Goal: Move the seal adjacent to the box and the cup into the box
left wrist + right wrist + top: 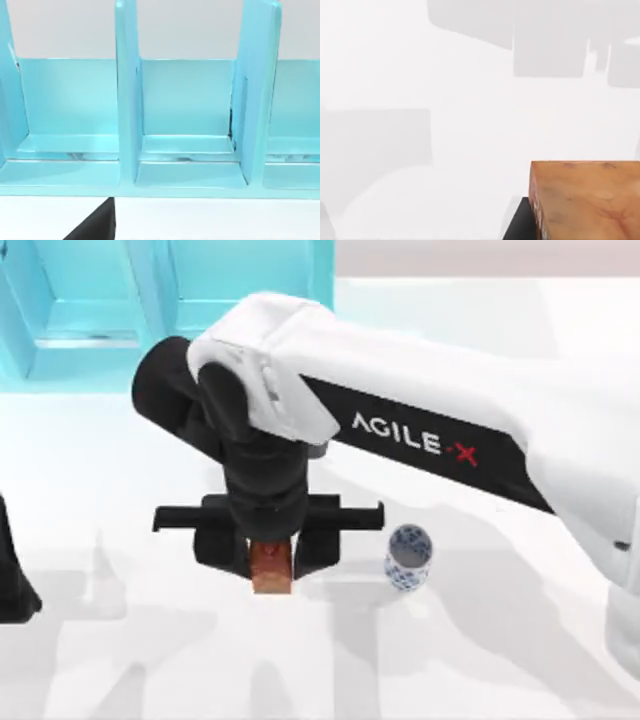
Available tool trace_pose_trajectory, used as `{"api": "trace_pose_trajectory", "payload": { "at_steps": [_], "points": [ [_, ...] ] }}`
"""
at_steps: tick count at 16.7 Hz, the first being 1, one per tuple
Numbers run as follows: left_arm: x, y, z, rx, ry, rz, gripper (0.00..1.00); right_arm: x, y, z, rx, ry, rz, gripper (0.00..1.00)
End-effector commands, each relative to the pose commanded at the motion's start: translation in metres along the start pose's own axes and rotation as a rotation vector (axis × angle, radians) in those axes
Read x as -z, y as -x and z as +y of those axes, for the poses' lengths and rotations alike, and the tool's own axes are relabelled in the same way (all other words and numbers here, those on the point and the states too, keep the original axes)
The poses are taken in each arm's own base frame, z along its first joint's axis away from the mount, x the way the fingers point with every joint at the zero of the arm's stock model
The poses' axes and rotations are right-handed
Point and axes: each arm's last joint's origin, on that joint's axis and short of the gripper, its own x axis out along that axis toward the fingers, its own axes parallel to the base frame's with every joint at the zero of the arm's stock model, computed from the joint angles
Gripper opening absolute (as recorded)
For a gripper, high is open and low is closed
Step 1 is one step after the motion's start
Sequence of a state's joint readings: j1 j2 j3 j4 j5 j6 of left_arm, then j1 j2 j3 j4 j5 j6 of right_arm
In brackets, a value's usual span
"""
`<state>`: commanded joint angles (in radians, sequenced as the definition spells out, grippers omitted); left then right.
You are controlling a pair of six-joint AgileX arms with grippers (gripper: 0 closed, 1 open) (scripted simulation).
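Right gripper [271,562] clamped on the seal [271,568], mid-table.
One seal, one cup [408,557]: the cup stands just right of the gripper, apart from it. Big cyan shelf [120,300] sits along the far edge; my left arm [15,580] is parked at the left edge.

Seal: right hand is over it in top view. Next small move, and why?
Probably lift it slightly. In the top view the right hand sits directly over the seal, fingers on either side of it, so it looks gripped. The cup stands apart at its right. The left arm is parked at the table's left edge.
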<state>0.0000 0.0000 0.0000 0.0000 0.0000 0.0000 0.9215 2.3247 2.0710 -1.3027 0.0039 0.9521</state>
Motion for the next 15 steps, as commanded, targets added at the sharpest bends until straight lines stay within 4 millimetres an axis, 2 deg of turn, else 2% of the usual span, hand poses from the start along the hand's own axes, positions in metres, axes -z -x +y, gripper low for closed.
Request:
{"api": "trace_pose_trajectory", "payload": {
  "at_steps": [2, 4, 10, 13, 15],
  "points": [
    [0.0, 0.0, 0.0, 0.0, 0.0, 0.0, 1.0, 0.003, 0.02, -0.022, 0.004, 0.003, 0.002, 0.0],
    [0.0, 0.0, 0.0, 0.0, 0.0, 0.0, 1.0, 0.005, 0.029, -0.037, 0.011, 0.005, 0.007, 0.0],
    [0.0, 0.0, 0.0, 0.0, 0.0, 0.0, 1.0, 0.007, 0.031, -0.04, 0.014, 0.009, 0.008, 0.0],
    [0.0, 0.0, 0.0, 0.0, 0.0, 0.0, 1.0, -0.01, 0.033, -0.058, 0.013, 0.006, 0.008, 0.0],
    [0.0, 0.0, 0.0, 0.0, 0.0, 0.0, 1.0, -0.032, 0.037, -0.085, 0.011, 0.001, 0.007, 0.0]
  ]
}}
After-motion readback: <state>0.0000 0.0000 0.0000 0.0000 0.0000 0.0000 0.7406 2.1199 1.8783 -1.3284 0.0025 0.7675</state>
